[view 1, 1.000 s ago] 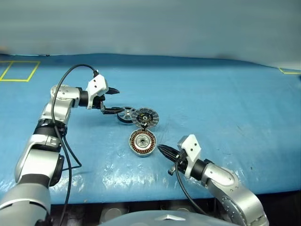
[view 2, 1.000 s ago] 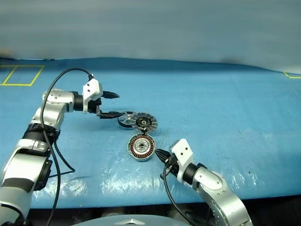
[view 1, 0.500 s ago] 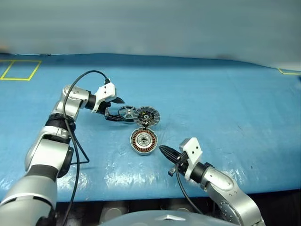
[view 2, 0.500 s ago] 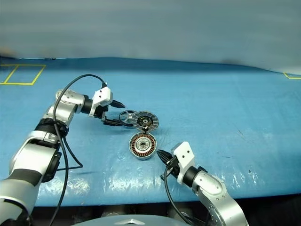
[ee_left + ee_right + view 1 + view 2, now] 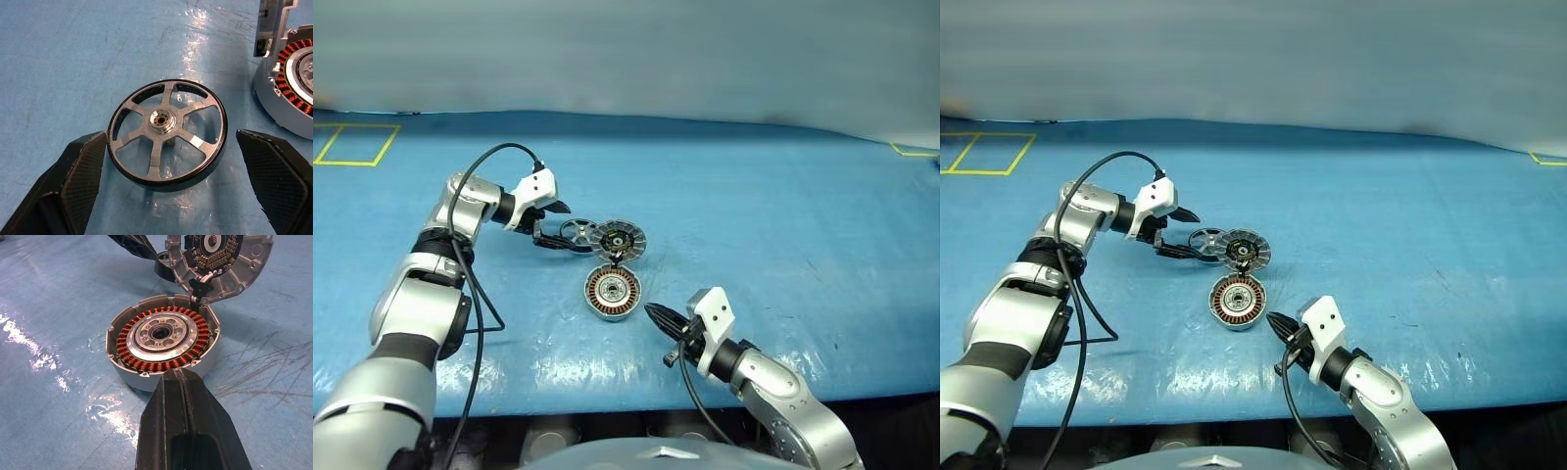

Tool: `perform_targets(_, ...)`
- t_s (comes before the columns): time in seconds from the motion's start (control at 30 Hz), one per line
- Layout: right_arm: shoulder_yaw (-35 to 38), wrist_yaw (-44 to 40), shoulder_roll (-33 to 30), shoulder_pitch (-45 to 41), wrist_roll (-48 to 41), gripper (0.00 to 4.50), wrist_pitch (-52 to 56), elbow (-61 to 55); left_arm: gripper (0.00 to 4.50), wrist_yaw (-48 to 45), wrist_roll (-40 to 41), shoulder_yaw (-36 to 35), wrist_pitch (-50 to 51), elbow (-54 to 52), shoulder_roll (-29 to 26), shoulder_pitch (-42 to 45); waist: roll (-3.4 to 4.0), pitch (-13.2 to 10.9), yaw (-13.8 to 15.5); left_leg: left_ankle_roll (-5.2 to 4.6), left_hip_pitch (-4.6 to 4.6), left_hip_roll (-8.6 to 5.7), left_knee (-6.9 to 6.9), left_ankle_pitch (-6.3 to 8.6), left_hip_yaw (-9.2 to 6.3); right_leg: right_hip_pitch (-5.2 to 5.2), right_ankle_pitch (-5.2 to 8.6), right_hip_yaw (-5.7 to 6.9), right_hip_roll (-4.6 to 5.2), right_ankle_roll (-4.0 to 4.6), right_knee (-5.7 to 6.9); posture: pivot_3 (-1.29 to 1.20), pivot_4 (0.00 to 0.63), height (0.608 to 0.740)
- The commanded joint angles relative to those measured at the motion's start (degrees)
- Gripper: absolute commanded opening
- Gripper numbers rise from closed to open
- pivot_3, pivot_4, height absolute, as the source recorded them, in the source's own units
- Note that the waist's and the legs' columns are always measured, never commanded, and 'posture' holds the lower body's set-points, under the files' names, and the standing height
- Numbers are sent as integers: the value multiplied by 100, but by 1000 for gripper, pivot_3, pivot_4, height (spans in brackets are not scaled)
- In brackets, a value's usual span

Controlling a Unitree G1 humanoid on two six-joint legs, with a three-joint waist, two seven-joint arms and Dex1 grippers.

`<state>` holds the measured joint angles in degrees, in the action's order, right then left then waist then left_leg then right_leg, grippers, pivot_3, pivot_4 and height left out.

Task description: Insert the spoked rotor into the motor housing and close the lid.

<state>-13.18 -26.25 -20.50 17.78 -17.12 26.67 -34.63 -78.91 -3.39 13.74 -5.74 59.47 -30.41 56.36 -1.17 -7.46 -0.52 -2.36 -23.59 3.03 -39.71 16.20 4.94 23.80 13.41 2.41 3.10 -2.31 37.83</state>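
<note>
From the head, the motor housing [image 5: 611,293] is lying open on the blue table [image 5: 783,215], its lid [image 5: 618,240] tilting up behind it. The left gripper [image 5: 554,225], fingers spread, is straddling the spoked rotor [image 5: 167,133] behind the housing, likely readying a grasp. The left wrist view is revealing one finger [image 5: 85,171] touching the rotor's rim. The right wrist view is showing the right gripper [image 5: 182,382], pinched closed and empty, just before the housing's copper windings.

My worktop [image 5: 783,215] is covered in blue sheeting. On it lie the spoked rotor [image 5: 167,134], the motor housing [image 5: 162,345] nearer me, and its hinged lid [image 5: 618,240], seemingly propped open.
</note>
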Motion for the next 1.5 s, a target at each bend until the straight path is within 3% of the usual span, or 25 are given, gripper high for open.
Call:
perform_targets(0.03, -26, -34, 15, -50, -19, 15, -140, -94, 4500, -5, 11, -130, -70, -13, -34, 162, 0, 0, 1, 0, 0, 0, 0, 0, 0, 0, 0, 0, 0, 0, 0, 0, 150, 740)
perform_targets(1.5, -157, -181, -60, -243, -38, 15, -66, 0, 4500, -8, 3, -133, -21, -117, -126, 34, -1, 0, 1, 0, 0, 0, -10, 0, -1, -2, -1, 0, 0, 0, 8, 0, 150, 740)
